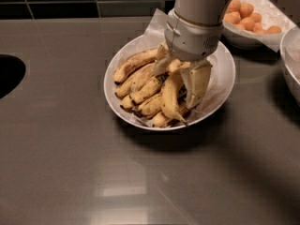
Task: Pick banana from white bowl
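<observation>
The wide white bowl [220,86], lined with crinkled paper, holds several bananas. The banana [169,100] is the brightest yellow, strongly curved one, standing steeply at the pile's right side with its dark tip down at the bowl's front. Its sticker is hidden. My gripper [177,86] reaches down into the bowl from above. One finger [161,62] is left of the banana's upper end and the other finger [198,81] is right of it, and they are not closed on it. Browner spotted bananas [140,78] lie to the left.
A smaller white bowl of round orange fruits [248,18] stands at the back right. Another pale bowl's rim [289,64] shows at the right edge. A dark round opening [7,76] is at the left edge of the grey counter.
</observation>
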